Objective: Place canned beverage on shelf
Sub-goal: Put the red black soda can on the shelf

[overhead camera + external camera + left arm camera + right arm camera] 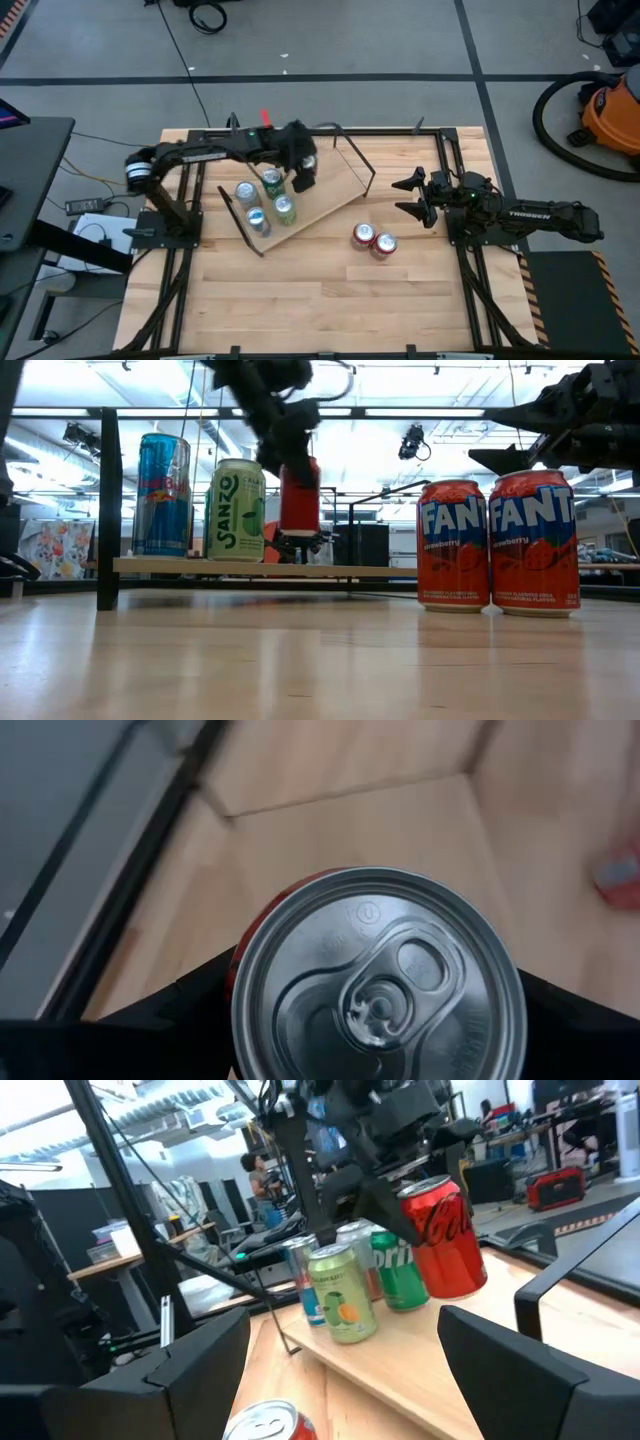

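Nearest you in the low view, two red Fanta strawberry cans (497, 542) stand upright on the wooden counter (300, 660), touching side by side, well apart from the shelf. Your right gripper (409, 196) hangs above the counter just beyond them, its fingers spread apart with nothing between them. Farther back sits the shelf (260, 568), a light wood plank raised slightly off the counter on thin black rod brackets and lying at an angle across the counter in the high view. At one end of it stand a tall blue Red Bull can (161, 495), a pale green Sanzo can (235, 510), a green Sprite can (398, 1270) and one more silver-topped can (355, 1235) behind them. Your left gripper (298, 540) is clamped on the red Coca-Cola can (299, 497), its dark fingers pressed on opposite sides of the can's body. That can is upright, red with white script, its silver lid and closed pull tab filling the left wrist view. It hangs over the plank, just beside the green cans toward the shelf's middle; you can see that its base does not touch the wood.
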Action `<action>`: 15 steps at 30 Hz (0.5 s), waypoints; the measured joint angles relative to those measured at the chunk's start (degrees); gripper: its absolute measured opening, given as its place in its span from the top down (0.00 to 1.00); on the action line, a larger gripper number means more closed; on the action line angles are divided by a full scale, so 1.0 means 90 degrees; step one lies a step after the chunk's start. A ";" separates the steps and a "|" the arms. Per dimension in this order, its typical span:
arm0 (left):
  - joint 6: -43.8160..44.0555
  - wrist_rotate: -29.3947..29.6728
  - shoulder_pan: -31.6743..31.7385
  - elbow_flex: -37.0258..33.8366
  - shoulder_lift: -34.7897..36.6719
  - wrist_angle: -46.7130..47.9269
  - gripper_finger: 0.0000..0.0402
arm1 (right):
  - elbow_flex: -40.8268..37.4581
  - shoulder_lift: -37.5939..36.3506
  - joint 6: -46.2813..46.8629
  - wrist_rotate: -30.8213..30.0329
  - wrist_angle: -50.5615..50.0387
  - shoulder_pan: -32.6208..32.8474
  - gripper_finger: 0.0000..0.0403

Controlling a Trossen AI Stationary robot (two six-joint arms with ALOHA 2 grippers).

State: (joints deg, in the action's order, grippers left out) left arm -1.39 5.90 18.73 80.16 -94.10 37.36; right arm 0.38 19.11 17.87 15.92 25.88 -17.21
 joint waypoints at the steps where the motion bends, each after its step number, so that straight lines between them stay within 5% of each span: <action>1: 0.0057 0.0014 0.0069 -0.0258 0.0185 -0.0223 0.23 | 0.0000 0.0000 -0.0006 -0.0013 0.0005 0.0000 0.17; 7: 0.0572 -0.0031 0.0391 -0.1324 0.0892 -0.1189 0.23 | 0.0000 0.0000 -0.0017 -0.0026 0.0031 0.0000 0.17; 15: 0.0928 -0.0244 0.0514 -0.1919 0.0881 -0.1748 0.23 | 0.0000 0.0000 -0.0044 -0.0044 0.0018 0.0000 0.17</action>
State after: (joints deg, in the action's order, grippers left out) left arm 6.95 3.70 23.35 62.89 -86.17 21.63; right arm 0.38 19.11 17.47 15.53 26.04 -17.21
